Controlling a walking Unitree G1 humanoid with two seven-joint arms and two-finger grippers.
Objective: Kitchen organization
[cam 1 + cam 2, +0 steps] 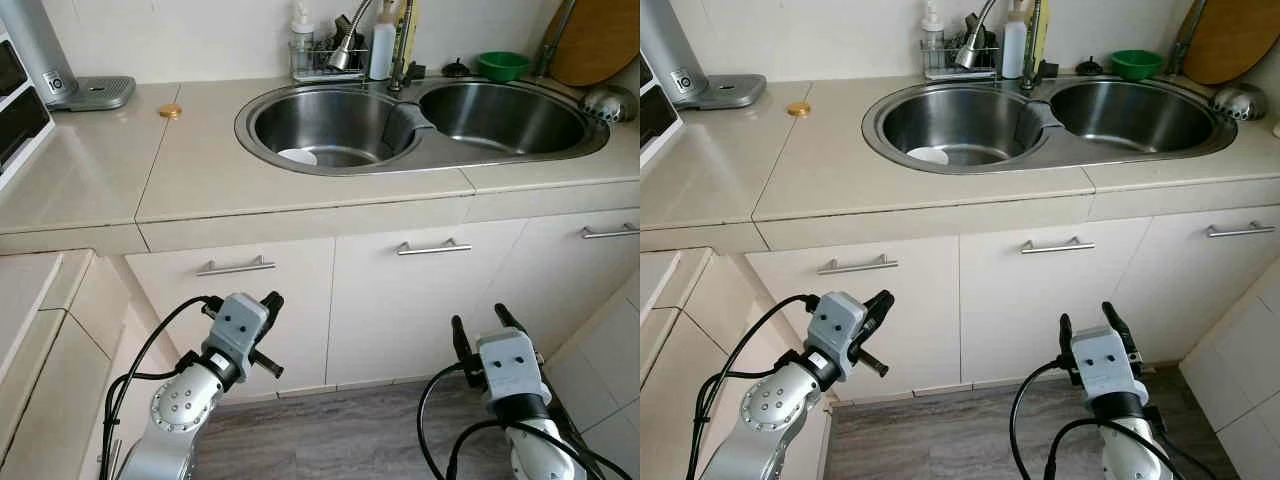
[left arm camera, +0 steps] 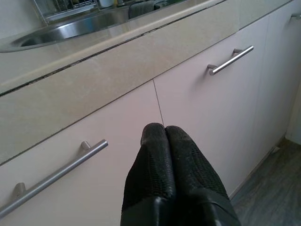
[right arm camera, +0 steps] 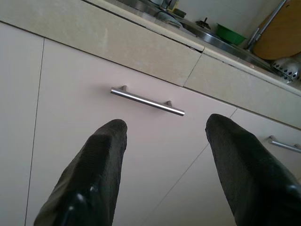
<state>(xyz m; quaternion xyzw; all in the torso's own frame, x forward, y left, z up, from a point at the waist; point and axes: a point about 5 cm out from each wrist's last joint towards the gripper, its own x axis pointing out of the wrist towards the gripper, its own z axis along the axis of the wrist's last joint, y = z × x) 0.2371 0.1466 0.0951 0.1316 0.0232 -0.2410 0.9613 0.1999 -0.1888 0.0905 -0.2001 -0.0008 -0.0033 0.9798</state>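
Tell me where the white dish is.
The white dish lies in the sink's left basin, at its front edge, left of the divider, below the faucet.

Home kitchen. Beige stone countertop [image 1: 300, 170] with a double stainless steel sink [image 1: 420, 125] and pull-out faucet [image 1: 350, 40]. Dish soap bottles [image 1: 381, 45] and a green bowl [image 1: 502, 65] behind it. White cabinet doors [image 1: 420, 300] with steel bar handles [image 1: 433, 247] below. Wooden cutting board [image 1: 600, 40] against the tiled wall.
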